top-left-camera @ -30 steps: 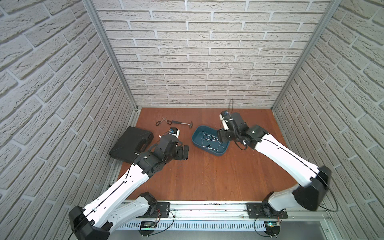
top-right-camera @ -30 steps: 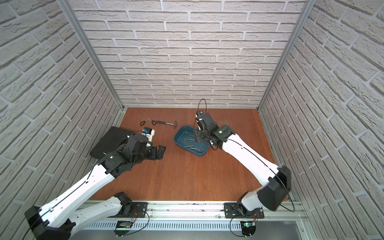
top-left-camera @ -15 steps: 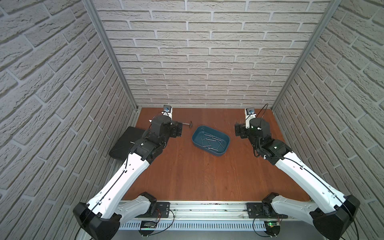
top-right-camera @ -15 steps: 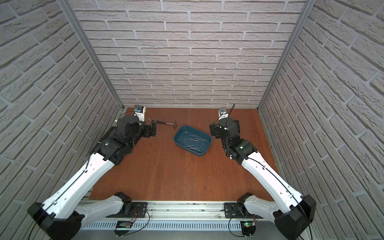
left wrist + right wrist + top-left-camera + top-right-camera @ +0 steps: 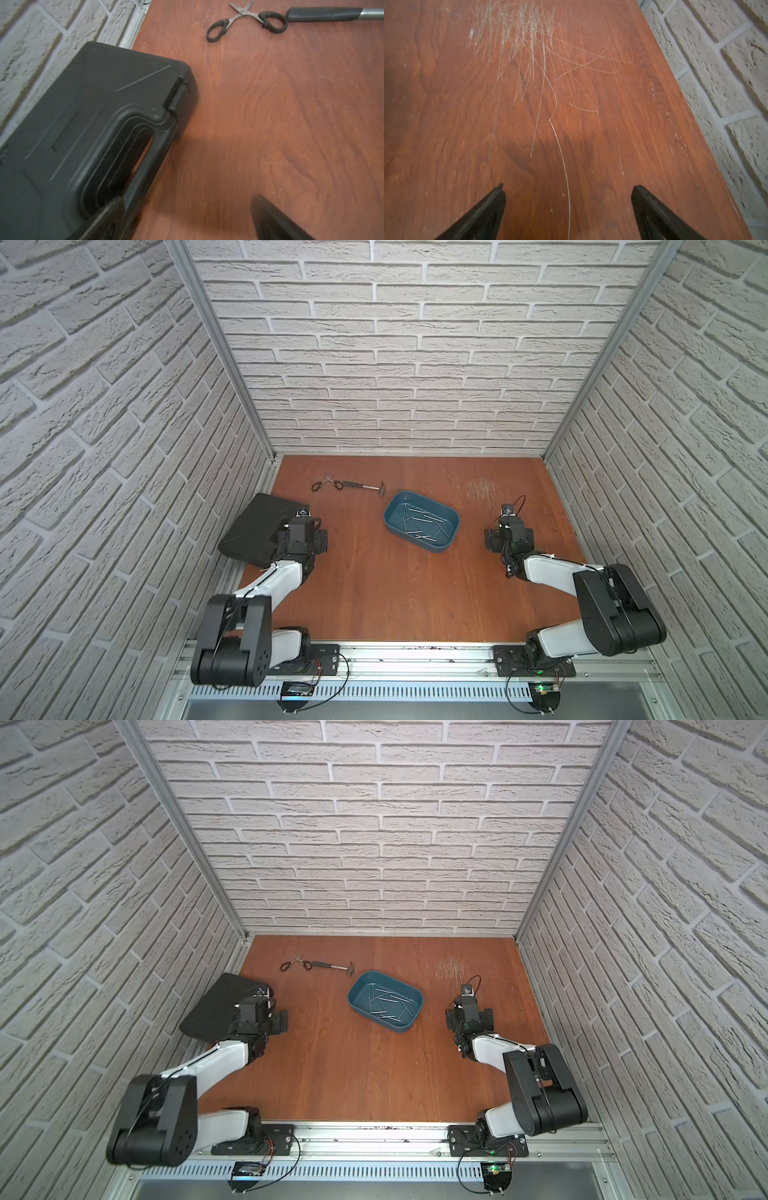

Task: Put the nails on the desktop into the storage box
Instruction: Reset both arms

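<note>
Right now, your left end effector hangs with its fingers spread wide and nothing between them. It is by the table's left edge, over the handle side of the black plastic tool case. Your right end effector is likewise spread and empty, over bare wood near the right edge, just short of a patch of pale scratches. The thin silver-grey metal nails lie criss-crossed inside the shallow dark teal plastic storage box. It sits on the reddish-brown wood-grain table, toward the far edge and about midway across. Black-handled scissors and a steel hammer lie end to end near the far left corner.
</note>
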